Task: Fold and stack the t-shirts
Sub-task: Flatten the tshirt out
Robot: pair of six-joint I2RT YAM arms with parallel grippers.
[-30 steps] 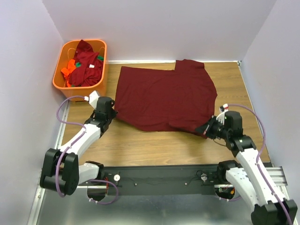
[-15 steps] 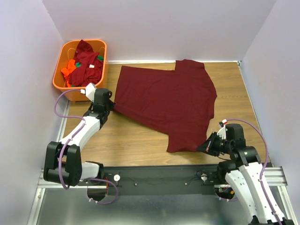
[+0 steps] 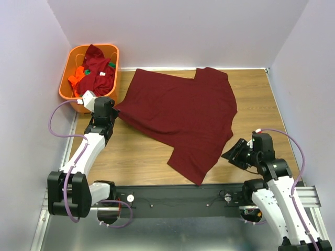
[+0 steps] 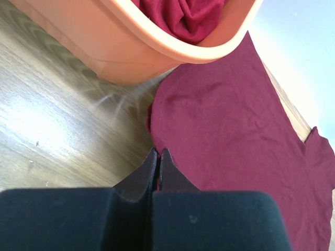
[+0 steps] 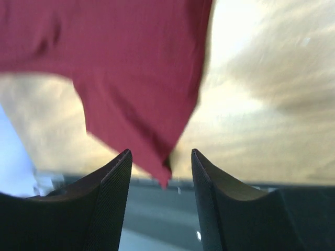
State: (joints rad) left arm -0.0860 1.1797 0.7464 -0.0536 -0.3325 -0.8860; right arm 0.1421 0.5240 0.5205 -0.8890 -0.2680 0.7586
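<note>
A dark maroon t-shirt [image 3: 183,112] lies spread over the wooden table, one corner reaching the front edge. My left gripper [image 3: 115,110] is shut on the shirt's left corner, right beside the orange basket. In the left wrist view the closed fingertips [image 4: 158,152] pinch the edge of the t-shirt [image 4: 230,115]. My right gripper [image 3: 231,155] stands open just right of the shirt's lower part, holding nothing. In the right wrist view the gripper [image 5: 161,152] has a loose corner of the t-shirt [image 5: 131,68] hanging between the spread fingers, touching neither. More t-shirts [image 3: 95,70] are piled in the basket.
The orange plastic basket [image 3: 69,95] stands at the back left, close to my left wrist; its wall [image 4: 120,47] fills the top of the left wrist view. Walls enclose the table on three sides. A black rail [image 3: 172,198] runs along the front edge.
My right gripper opened and let go of the shirt's corner, then drew back right. The freed corner fell toward the front edge. My left gripper pulled its corner left toward the basket.
</note>
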